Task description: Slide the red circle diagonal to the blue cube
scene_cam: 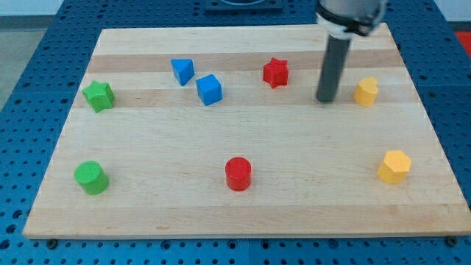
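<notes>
The bench [243,213], a pale wooden board, is seen carrying eight small blocks. No fingers are fitted to this arm, so no spread or pinched state can be told; only a straight dark rod is present, and my tip [326,100] is set down toward two o'clock on the board, between the red star [276,72] and a yellow block [366,92], nearer the yellow one and touching neither.

The red circle [238,174] is found near six o'clock, well apart from my tip. The blue cube [209,89] lies toward eleven o'clock, just beside the blue triangle [182,71].

For the step to be done well, it is judged that my tip should first be brought round below the red circle, to its five or six o'clock side, without the circle being clipped on the way. A push should then be directed toward twelve o'clock, with contact kept centred so the round block is not rolled off sideways. The push should be stopped with the circle at the cube's four or five o'clock corner, short of touching. The red star should be avoided.
</notes>
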Robot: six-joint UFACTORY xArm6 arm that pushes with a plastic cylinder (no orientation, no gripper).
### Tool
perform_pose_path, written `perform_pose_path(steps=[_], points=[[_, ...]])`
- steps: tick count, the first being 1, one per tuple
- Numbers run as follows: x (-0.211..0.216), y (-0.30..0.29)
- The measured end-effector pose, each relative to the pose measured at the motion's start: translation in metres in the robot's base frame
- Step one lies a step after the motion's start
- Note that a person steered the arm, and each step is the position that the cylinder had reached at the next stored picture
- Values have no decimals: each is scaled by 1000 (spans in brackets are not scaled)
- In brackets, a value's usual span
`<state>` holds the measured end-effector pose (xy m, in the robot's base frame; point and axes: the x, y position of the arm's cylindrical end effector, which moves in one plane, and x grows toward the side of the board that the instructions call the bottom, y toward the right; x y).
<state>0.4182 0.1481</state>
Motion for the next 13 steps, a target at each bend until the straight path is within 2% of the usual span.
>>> perform_pose_path(steps=[2,3,4,5,6,7,8,10,11,13], points=[[151,-9],[179,-65],[191,-133],[200,-170],[200,-180],[177,-180],[129,-180],[60,-180],[68,-186],[193,-217]])
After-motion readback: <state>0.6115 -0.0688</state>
